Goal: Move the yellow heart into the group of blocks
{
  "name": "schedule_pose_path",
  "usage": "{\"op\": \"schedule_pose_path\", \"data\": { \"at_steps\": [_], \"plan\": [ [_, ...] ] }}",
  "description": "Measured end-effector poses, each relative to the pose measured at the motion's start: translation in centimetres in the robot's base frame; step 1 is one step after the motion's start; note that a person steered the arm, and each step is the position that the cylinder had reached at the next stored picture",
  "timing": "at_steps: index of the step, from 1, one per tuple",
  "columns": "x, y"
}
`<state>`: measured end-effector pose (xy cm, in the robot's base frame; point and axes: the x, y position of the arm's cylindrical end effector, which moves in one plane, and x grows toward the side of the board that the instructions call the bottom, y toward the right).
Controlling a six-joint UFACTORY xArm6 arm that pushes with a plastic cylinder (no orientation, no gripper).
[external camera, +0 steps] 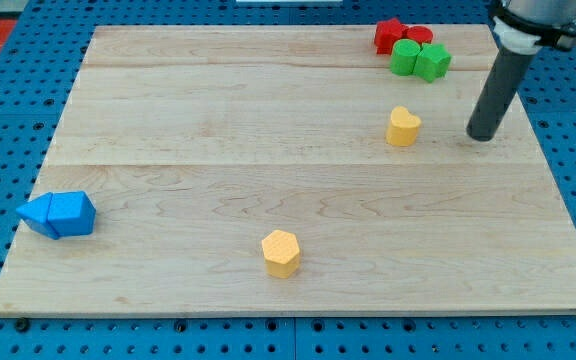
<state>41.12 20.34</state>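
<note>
The wooden counter (268, 100) lies flat on a blue perforated base (8, 110). The arm carries a straight dark rod and no fingers, so there is nothing released, clenched or grasping to report. The rod's tip (482, 136) stands on the counter at the view's right, beside the yellow heart (402, 127) and apart from it, with bare wood between the two.

The yellow heart sits alone in the upper right part of the counter, below the group of blocks and clear of them. The group occupies the top right corner: a red star-like block (389, 35) touching a second red block (419, 36), whose shape cannot be made out, with two green blocks just below, one rounded (404, 57) and one angular (433, 63), pressed against each other.

A yellow hexagonal block (281, 252) rests near the bottom centre, well apart from everything else. Two blue blocks (58, 214) lie touching at the far left edge; their exact shapes are unclear.
</note>
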Motion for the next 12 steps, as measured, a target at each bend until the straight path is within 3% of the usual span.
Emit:
{"op": "schedule_pose_path", "data": {
  "at_steps": [1,2,3,4,5,6,7,8,10,12],
  "plan": [
    [-0.4,-8.1],
    [-6.3,-11.2],
    [-8.4,-11.4],
    [-3.9,-12.2],
    [-5.4,-16.0],
    [-8.8,-13.4],
    [-8.2,-15.0],
    [-10.1,-19.4],
    [-12.5,-12.2],
    [-13.3,-12.9]
  ]
}}
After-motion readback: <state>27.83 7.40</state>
